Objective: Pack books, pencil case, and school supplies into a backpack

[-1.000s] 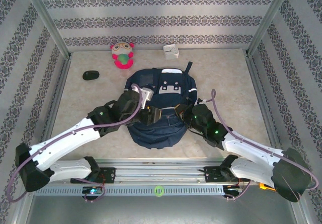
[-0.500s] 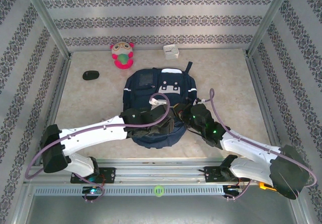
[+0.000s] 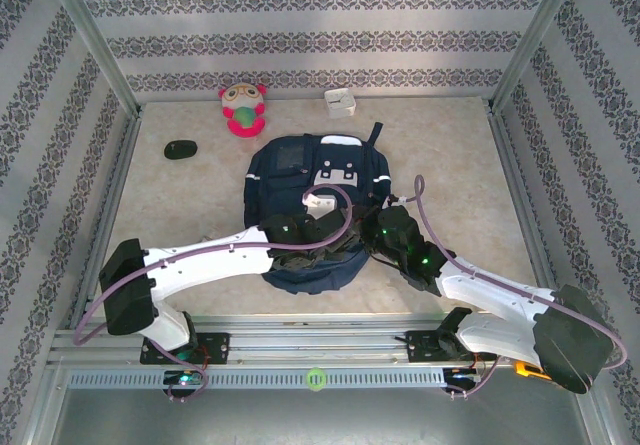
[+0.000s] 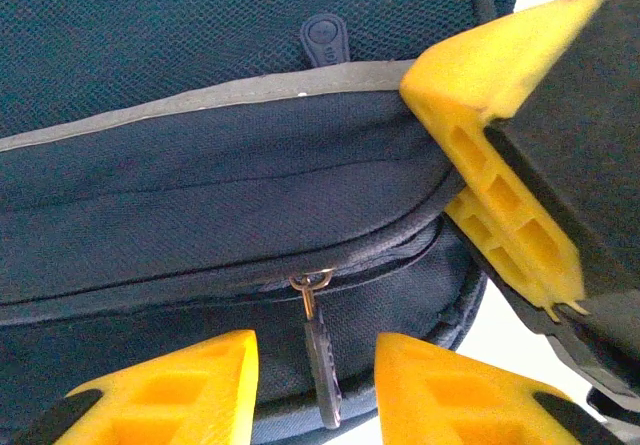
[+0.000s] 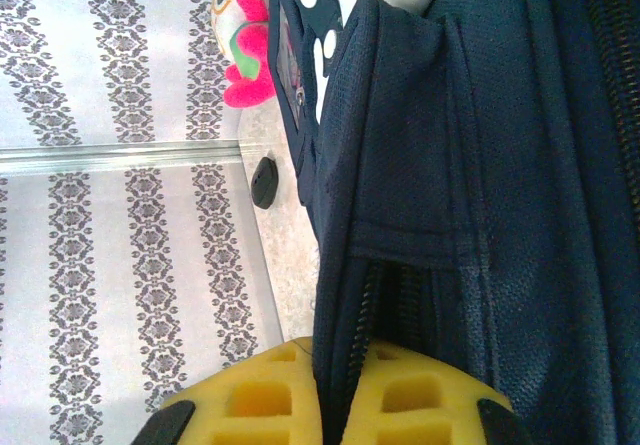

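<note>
Seemingly nearly packed, the backpack (image 3: 290, 160) lies mid-desk, left jaws open astride its zipper pull (image 4: 322, 365), right jaws clamping its fabric edge, only zipping apparently left.

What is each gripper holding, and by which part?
Right gripper pinches the backpack at its zip-side fabric edge; left gripper holds nothing, open around the zipper pull.

Top camera looks down from behind; both wrist cameras sit close against the shared backpack (image 3: 280, 180)
</note>
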